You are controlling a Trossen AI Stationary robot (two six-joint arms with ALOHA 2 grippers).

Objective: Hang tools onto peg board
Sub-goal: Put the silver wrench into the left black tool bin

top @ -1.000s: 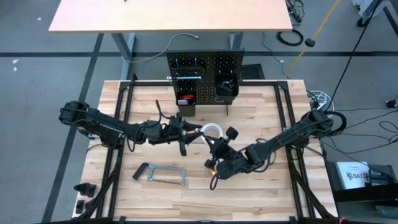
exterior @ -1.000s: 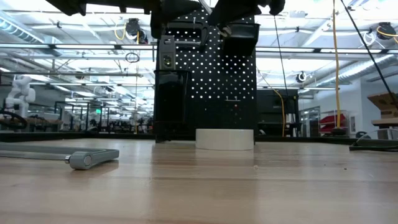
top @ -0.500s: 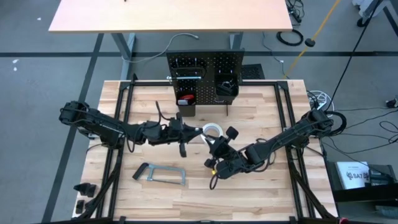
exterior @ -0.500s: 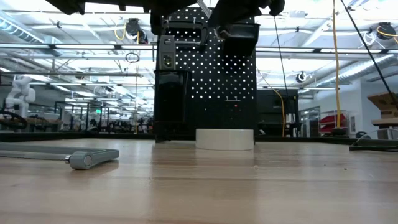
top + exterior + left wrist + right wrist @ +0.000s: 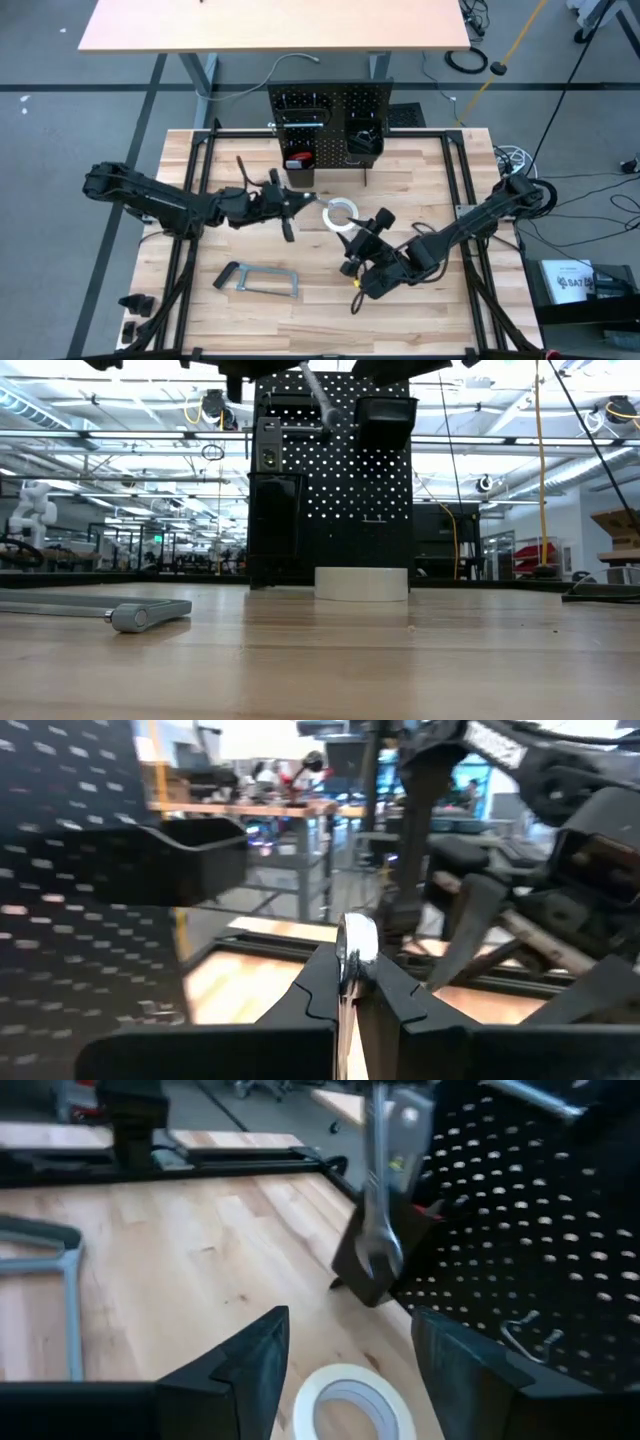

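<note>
My left gripper (image 5: 300, 202) is shut on a small silver wrench (image 5: 356, 948) in the air in front of the upright black peg board (image 5: 330, 122). The right wrist view shows the wrench (image 5: 380, 1190) beside the board's holes. My right gripper (image 5: 358, 242) stands open a little nearer and to the right, above the white tape roll (image 5: 342, 212), which lies flat on the table. Nothing is between its fingers (image 5: 262, 1352). The grey hacksaw (image 5: 256, 280) lies flat near the front left. My left gripper pinches the wrench's shaft (image 5: 347, 988) between its two fingers. The fingers come level from the table's left and lie along the wrench. Its free end (image 5: 357, 942) sticks out past the fingertips toward the right. The wrench is lifted clear of the table.
Two black bins (image 5: 362, 140) hang on the peg board's front, one holding a red-handled tool (image 5: 300, 160). A black frame rail (image 5: 455, 190) runs along the table's right side. Bare wood lies near the front edge (image 5: 400, 670).
My right gripper has drawn back from the wrench toward the table's near right, leaving it with my left gripper alone. My left gripper has moved a little up and toward the left and far edges with the wrench, rolling about its own line.
</note>
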